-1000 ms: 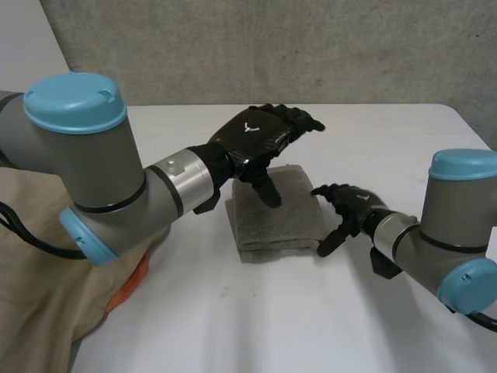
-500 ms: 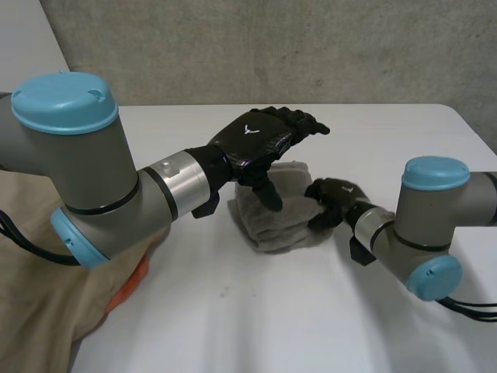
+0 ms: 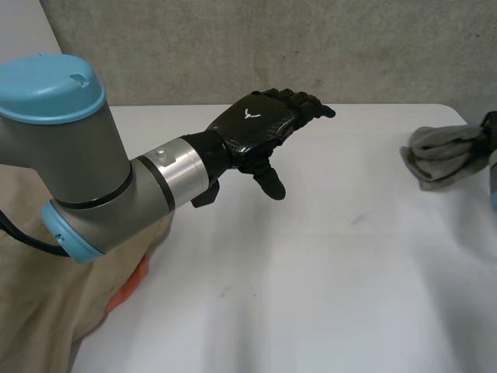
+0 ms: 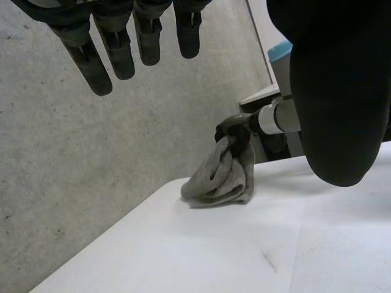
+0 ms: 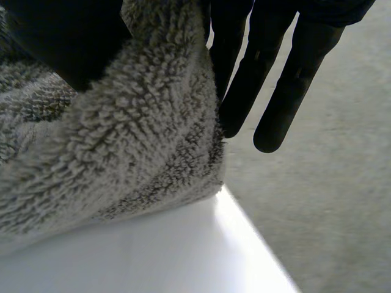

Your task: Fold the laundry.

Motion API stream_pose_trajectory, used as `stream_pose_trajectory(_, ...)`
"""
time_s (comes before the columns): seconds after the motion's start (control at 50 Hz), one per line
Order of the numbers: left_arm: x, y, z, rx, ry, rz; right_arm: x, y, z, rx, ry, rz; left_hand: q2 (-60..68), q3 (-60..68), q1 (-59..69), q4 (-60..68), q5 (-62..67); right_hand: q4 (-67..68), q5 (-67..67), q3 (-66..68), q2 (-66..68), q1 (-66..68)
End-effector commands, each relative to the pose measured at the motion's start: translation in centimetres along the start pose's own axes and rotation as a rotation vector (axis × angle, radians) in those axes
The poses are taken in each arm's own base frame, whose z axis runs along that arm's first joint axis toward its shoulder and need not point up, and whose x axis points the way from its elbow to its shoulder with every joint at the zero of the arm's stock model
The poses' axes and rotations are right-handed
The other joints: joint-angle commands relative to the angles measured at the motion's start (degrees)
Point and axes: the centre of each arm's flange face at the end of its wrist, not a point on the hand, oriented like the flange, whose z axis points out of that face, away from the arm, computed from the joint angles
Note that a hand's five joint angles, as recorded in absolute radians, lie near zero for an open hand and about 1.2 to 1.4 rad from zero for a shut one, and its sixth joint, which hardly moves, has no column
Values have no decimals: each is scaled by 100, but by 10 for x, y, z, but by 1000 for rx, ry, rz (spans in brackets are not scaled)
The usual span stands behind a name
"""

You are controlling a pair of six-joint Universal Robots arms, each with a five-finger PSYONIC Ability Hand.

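Right hand (image 4: 234, 130) pinches the grey towel (image 4: 220, 174); left hand (image 3: 256, 132) hovers straight-fingered over the table (image 3: 349, 272), beige cloth (image 3: 39, 295) beside.

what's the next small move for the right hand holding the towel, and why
Probably open the right hand and let the grey towel go. It is bunched in that hand's pinch, its lower end seeming to rest on the table near its right side, apart from the beige cloth. The left hand is open, holding nothing.
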Motion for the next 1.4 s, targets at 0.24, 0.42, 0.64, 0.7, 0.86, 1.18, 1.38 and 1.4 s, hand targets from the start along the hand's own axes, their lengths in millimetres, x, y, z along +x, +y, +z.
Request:
stream_pose_trajectory(0.24, 8, 7, -1, -24, 13, -14, 60, 17, 19, -34, 48, -59, 224, 198, 305, 235, 171, -5858, -5429, -5623, -5377, -4188)
stream_pose_trajectory(0.42, 9, 10, -3, -33, 14, -19, 59, 16, 16, -54, 71, -495, 224, 198, 305, 235, 171, -5858, -5429, -5623, -5377, -4188)
stream_pose_trajectory(0.64, 8, 3, -4, -18, -1, -9, 27, -45, -14, 236, 40, -700, 224, 198, 305, 235, 171, -5858, -5429, -5623, -5377, -4188)
stream_pose_trajectory(0.7, 3, -5, -7, -2, -44, 3, 11, -65, -38, 324, -19, -703, 224, 198, 305, 235, 171, -5858, -5429, -5623, -5377, -4188)
stream_pose_trajectory(0.86, -50, -36, -33, 40, -406, 72, -55, -48, -131, 256, -461, -578, 241, 215, 322, 252, 188, -5858, -5429, -5623, -5377, -4188)
stream_pose_trajectory(1.18, -144, 73, -156, -767, -807, 553, -67, -41, -251, -14, -778, -505, -45, -71, 36, -34, -98, -5858, -5429, -5623, -5377, -4188)
stream_pose_trajectory(1.38, -161, 93, -158, -778, -840, 546, -67, -36, -254, -14, -785, -527, 3094, 3068, 3175, 3104, 3040, -5858, -5429, -5623, -5377, -4188)
stream_pose_trajectory(1.4, -162, 91, -157, -766, -846, 557, -67, -36, -254, -17, -782, -527, 4400, 4373, 4481, 4410, 4346, -5858, -5429, -5623, -5377, -4188)
